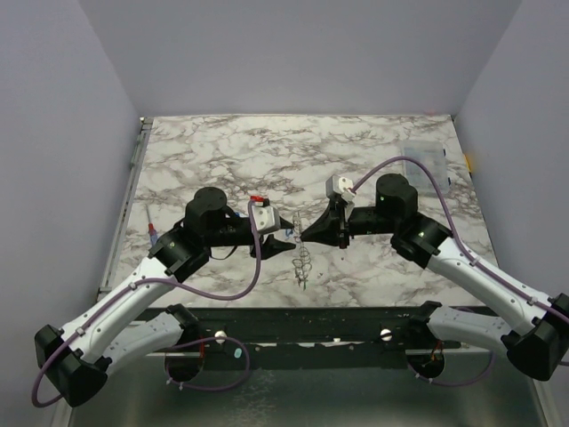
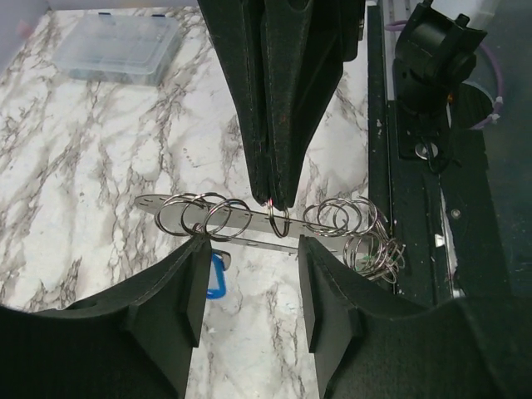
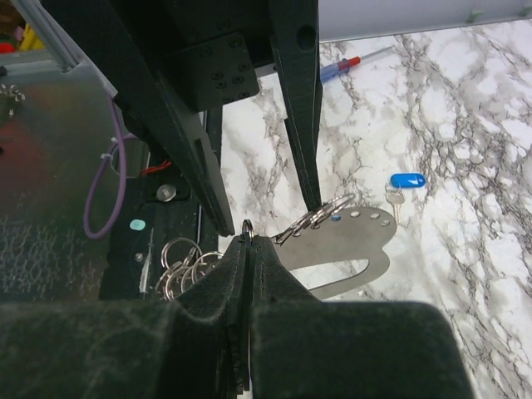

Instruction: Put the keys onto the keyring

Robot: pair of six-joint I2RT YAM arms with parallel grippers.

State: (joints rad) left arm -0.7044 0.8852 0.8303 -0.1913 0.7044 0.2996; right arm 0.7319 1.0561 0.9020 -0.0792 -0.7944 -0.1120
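Keyring being pinched at a small ring by closed right tool, near middle of marbled tabletop; left tool gaping wide, gripping nothing; lilac walls all round.

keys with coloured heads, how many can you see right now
0: a plain silver key with a blue tag lies on the marble table beside the keyring. Others may be hidden among the small rings or out of view.

Enclosed bench station, evenly lit.
Grey-veined white marble-pattern table bounded left, right and rear by plain pale lavender walls.
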